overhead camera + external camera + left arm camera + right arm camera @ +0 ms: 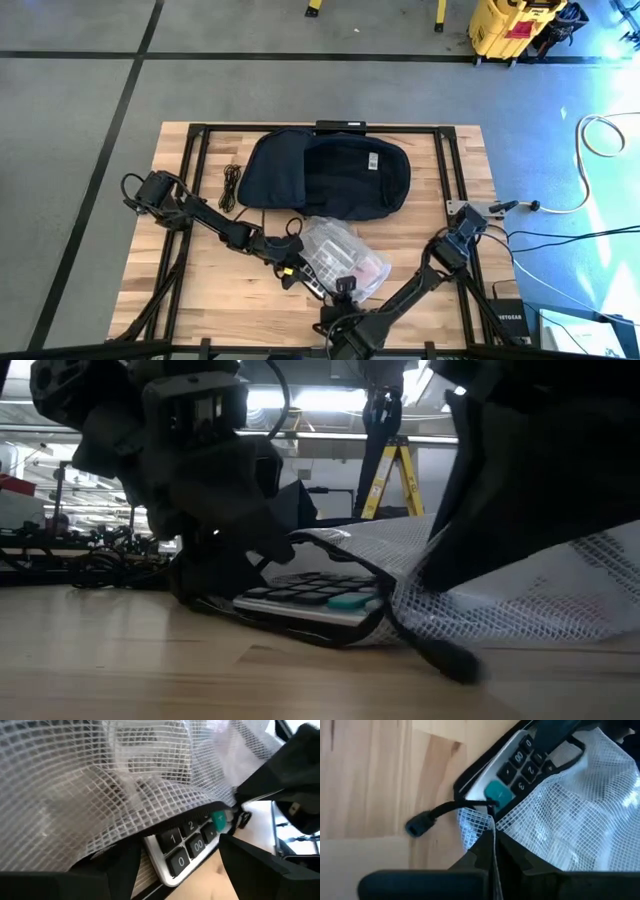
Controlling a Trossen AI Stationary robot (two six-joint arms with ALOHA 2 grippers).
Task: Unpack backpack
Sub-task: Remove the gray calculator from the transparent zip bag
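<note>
The backpack [328, 173] lies at the table's far side. My right gripper [492, 837] is clamped on the mesh pouch [340, 255]; my left gripper [175, 870], jaws apart, straddles the calculator [310, 600] (half out). A hard tug risks tearing mesh.

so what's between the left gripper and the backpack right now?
High view: bare wood table, plus the top edge of the clear mesh pouch. The left gripper is at the pouch's edge, with the backpack lying farther back.

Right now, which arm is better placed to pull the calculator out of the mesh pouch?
Probably the left: the left gripper is open around the calculator, while the right gripper is shut on the mesh pouch.
</note>
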